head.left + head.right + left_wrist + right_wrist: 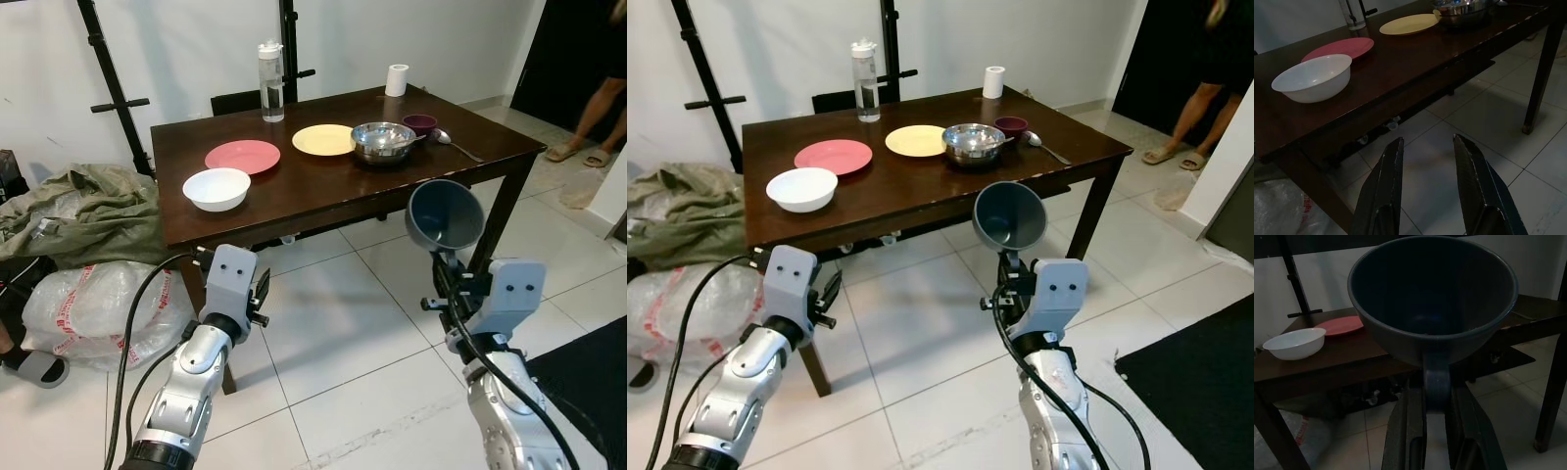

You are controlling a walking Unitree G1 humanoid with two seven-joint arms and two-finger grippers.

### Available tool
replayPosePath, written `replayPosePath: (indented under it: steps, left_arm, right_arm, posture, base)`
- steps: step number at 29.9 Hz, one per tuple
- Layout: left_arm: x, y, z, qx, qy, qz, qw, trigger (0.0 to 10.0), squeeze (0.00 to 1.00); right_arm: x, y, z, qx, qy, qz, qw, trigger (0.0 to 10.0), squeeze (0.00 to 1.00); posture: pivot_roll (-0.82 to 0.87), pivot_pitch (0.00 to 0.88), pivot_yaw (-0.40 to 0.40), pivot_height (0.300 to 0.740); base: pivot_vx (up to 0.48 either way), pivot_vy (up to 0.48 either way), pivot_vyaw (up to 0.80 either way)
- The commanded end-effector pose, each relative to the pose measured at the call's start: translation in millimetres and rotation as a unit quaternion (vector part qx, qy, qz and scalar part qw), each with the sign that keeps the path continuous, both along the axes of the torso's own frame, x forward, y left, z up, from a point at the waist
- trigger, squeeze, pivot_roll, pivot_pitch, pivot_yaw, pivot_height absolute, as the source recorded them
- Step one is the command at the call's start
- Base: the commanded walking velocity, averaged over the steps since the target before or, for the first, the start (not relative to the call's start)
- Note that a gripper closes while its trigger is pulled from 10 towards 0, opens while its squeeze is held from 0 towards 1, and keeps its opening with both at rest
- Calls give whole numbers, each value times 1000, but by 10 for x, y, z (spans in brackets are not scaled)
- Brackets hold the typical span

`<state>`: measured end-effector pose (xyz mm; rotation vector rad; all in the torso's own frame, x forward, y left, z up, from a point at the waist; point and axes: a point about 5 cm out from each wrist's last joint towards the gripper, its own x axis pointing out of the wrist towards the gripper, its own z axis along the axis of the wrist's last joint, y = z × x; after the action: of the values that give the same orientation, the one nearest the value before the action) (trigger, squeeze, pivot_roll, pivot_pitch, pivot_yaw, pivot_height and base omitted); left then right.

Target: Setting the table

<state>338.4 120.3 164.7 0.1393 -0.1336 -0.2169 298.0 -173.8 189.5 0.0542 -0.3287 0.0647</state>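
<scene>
One dark grey bowl [445,215] is pinched by its handle between the fingers of the right tool [1435,406] and is held in the air short of the counter's [323,186] near edge, mouth tipped toward the robot. Already laid on the counter are a white bowl [217,188], a pink plate [242,156], a yellow plate [324,139], a steel bowl [383,141], a small purple bowl [419,123] and a spoon [453,143]. The grey bowl is judged not yet placed, so the setting looks partly done. The left tool [1427,183] is held spread and empty, low before the counter.
</scene>
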Motion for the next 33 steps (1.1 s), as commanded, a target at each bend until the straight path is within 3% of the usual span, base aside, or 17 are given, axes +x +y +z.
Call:
replayPosePath:
  steps: [1, 17, 25, 33]
  left_arm:
    - [-2, -7, -30, 5, 4, 1, 1000, 10000, 0]
    - [31, 24, 4, 8, -2, 9, 1000, 10000, 0]
    - [119, 114, 134, -6, -15, 34, 999, 10000, 0]
    - [77, 94, 61, 5, -8, 26, 1000, 10000, 0]
  right_arm:
    - [2, 8, -49, 0, 9, 3, 1000, 10000, 0]
    - [46, 17, -29, -1, 7, 5, 1000, 10000, 0]
    - [64, -17, 11, 3, 0, -4, 1000, 10000, 0]
    - [44, 4, -35, 2, 7, 0, 1000, 10000, 0]
  posture:
    - [-56, 43, 120, 740]
    - [-44, 33, 115, 740]
    - [-37, 42, 118, 740]
    - [-41, 43, 115, 740]
  base:
    - [0, 0, 0]
    - [0, 0, 0]
    - [0, 0, 0]
    - [0, 0, 0]
